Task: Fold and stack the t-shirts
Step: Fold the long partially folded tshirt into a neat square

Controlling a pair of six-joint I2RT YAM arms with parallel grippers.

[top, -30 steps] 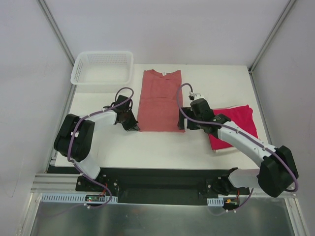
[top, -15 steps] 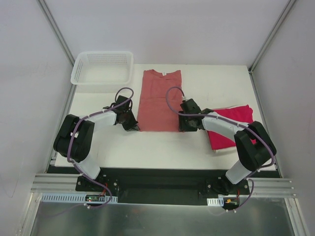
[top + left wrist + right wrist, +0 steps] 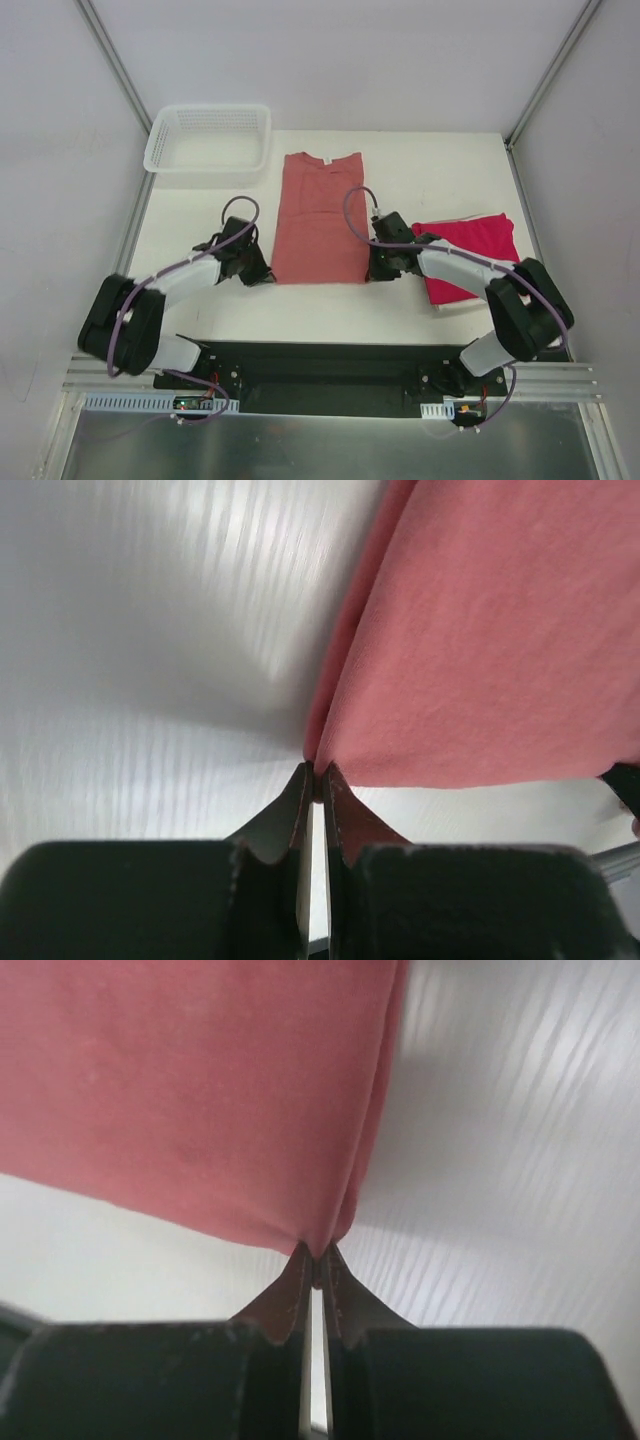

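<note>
While reading from frame left, find the left gripper [image 3: 258, 274] clenched on the lower-left hem corner of the salmon-pink t-shirt [image 3: 318, 215]. Stretches lengthwise up frame centre, collar at top, hem at bottom. Find the right gripper [image 3: 371, 270] clamped on the lower-right corner, equally near. Probably calls for carrying both corners up toward the collar together. Note the crimson-magenta t-shirt [image 3: 485, 238] folded at right.

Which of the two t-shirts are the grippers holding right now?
The salmon-pink t-shirt in the middle: the left gripper and right gripper each pinch a near corner. The crimson t-shirt lies folded at the right, ungripped.
</note>
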